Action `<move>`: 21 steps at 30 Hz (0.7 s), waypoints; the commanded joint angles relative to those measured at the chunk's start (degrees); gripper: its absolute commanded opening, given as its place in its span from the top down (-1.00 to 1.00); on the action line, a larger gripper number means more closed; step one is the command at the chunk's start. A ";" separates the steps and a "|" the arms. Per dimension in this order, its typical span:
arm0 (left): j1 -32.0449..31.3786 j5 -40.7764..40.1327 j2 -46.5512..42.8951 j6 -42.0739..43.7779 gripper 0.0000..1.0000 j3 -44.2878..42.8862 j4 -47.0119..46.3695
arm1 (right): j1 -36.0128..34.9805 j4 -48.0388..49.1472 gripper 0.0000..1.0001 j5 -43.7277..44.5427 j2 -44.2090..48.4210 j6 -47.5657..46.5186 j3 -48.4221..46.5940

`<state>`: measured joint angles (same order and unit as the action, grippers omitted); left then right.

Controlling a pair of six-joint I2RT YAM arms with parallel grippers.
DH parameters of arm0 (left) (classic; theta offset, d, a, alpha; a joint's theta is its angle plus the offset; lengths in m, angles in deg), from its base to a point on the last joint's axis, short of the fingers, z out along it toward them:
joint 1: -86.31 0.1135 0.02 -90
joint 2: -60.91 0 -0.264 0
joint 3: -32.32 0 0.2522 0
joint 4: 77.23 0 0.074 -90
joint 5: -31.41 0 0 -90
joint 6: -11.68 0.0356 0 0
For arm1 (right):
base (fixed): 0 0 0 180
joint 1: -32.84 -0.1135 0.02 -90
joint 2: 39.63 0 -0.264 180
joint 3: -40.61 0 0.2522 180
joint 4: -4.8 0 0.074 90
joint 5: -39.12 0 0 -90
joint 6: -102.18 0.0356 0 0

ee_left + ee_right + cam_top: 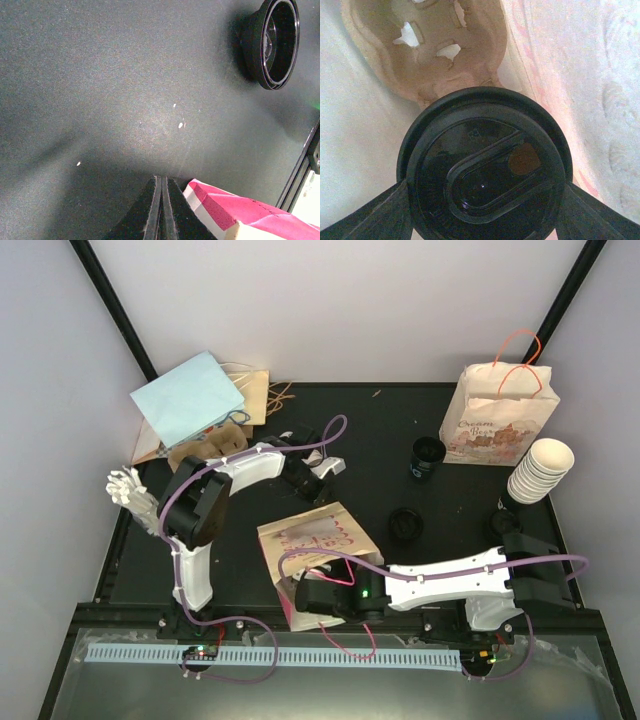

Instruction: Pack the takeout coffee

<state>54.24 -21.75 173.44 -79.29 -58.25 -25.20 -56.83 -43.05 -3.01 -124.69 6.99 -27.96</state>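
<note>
The coffee cup (482, 170), capped with a black lid, is inside the paper bag (315, 535) that stands upright near the front middle of the counter (400, 410). The right arm (450, 580) reaches leftward across the near edge into the bag's mouth. Seen from the right wrist, the right jaws hold the cup, one dark finger (365, 220) pressed against each side below the lid. The bag's pale, pink-printed walls (600, 75) close in around the cup. A brown moulded cup carrier (435, 45) sits deeper in the bag beyond it. Whether the cup touches the carrier cannot be told. From above, the cup itself is hidden by the bag.

The left arm (235, 475) bends over the counter behind the bag. The left jaws are closed on nothing, their fingers (150, 210) pressed flat together just above the dark surface. Just beside them shows a pink and white corner of the bag (225, 210). A loose black lid (277, 42) lies farther off; from above, this lid (405, 525) sits to the right of the bag.

Toward the back right stand a dark cup (428, 455), an upright printed bag (500, 415) with orange handles, and a stack of white cups (540, 470). A light blue bag (188, 400) lies in the back left corner.
</note>
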 commanded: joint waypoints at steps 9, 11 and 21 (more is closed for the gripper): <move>-0.80 0.66 0.94 0.97 0.93 -1.54 1.48 | -0.41 -2.01 -0.08 2.71 -0.95 12.53 -0.75; -0.86 0.77 1.02 0.86 0.93 -1.56 1.39 | -0.42 -1.98 -0.08 2.89 -0.99 13.72 -0.98; -0.86 0.41 0.86 0.53 0.92 -1.59 1.42 | -1.06 -8.16 -0.07 5.43 -5.33 20.70 -5.64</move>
<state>54.04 -22.01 173.44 -79.29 -58.25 -24.88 -57.40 -47.62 -0.41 -128.38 21.92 -31.33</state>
